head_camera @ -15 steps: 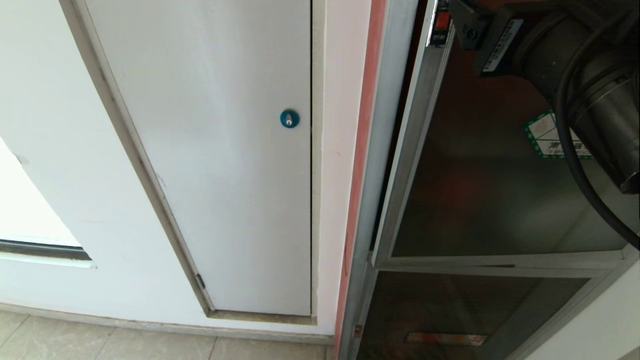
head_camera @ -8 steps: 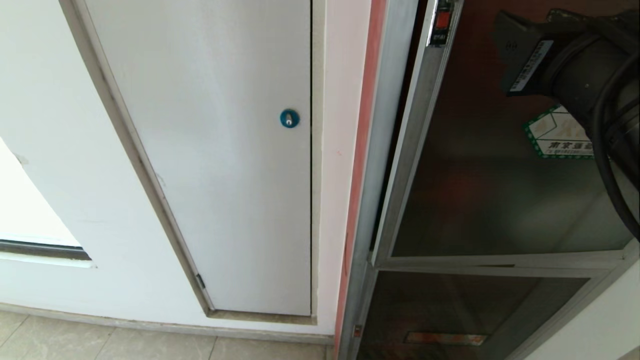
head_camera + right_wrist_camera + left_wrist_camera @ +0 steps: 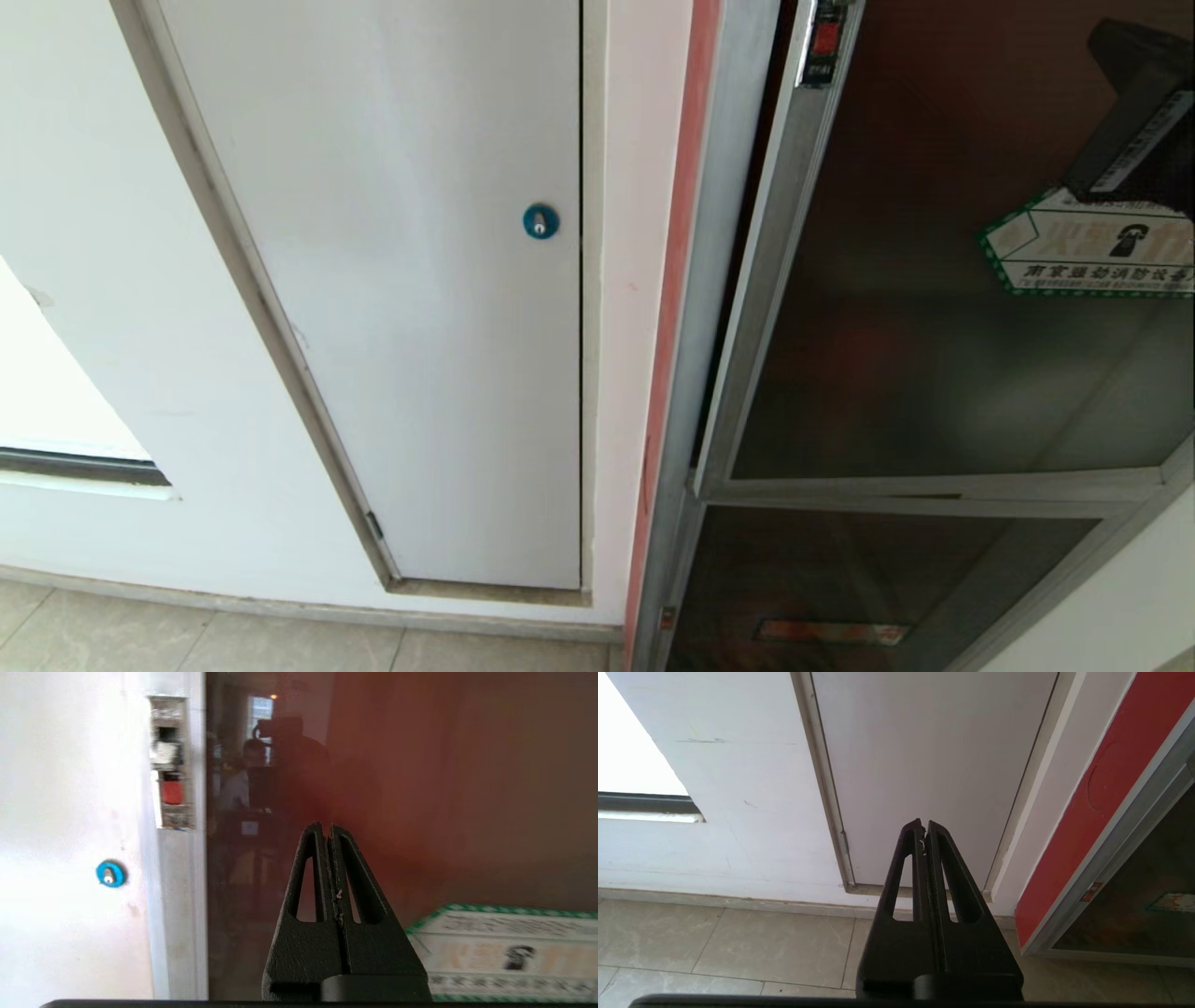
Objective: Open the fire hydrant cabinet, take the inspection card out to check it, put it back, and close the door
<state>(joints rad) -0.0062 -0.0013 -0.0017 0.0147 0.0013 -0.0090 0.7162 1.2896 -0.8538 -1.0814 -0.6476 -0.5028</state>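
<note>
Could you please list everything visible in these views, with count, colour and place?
silver-framed dark glass door: one, right of view, ajar
small red latch: one, top of door's frame
green-bordered hexagonal sticker: one, white, on door glass
lower glass panel: one, dark, below door
plain white panel: one, left of cabinet
round blue lock: one, on white panel
tiled floor: beige, bottom
left end effector: black, shut, before white panel
right end effector: black, shut, empty, facing door glass

White panel [image 3: 401, 280] with a blue lock [image 3: 541, 221] on the wall, beige floor tiles [image 3: 233, 644] below, bright window [image 3: 47, 392] off left.
</note>
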